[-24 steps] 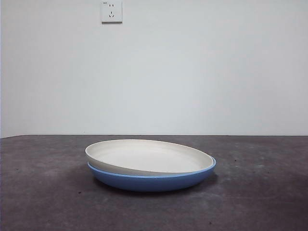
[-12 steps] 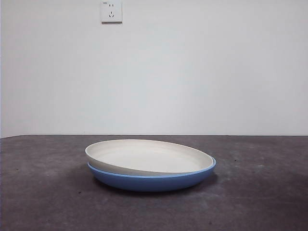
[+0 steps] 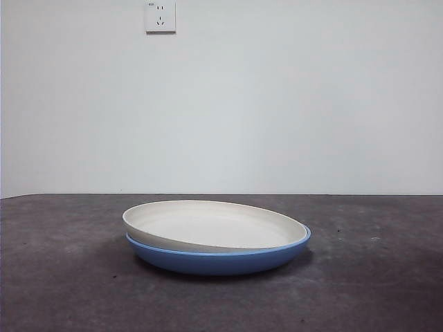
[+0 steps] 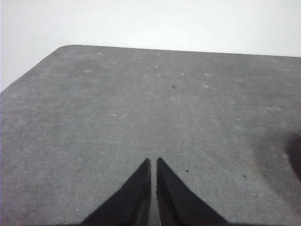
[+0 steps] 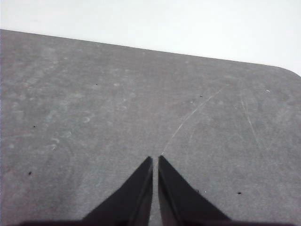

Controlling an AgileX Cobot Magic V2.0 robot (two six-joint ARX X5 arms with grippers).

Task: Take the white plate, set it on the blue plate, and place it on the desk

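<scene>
The white plate [image 3: 214, 226] rests inside the blue plate [image 3: 218, 259], tilted, its left rim raised and its right rim sunk into the blue one. Both stand in the middle of the desk [image 3: 62, 277] in the front view. No arm shows in that view. My left gripper [image 4: 154, 161] is shut over bare desk [image 4: 141, 103], holding nothing. Over another bare stretch of desk [image 5: 117, 108], my right gripper [image 5: 155, 159] is also shut and holds nothing. Neither wrist view shows a plate.
A white wall with a socket [image 3: 160, 16] stands behind the desk. A rounded desk corner [image 4: 61, 48] shows in the left wrist view and another [image 5: 287, 69] in the right wrist view. A fine scratch [image 5: 193, 115] crosses the desk by the right gripper.
</scene>
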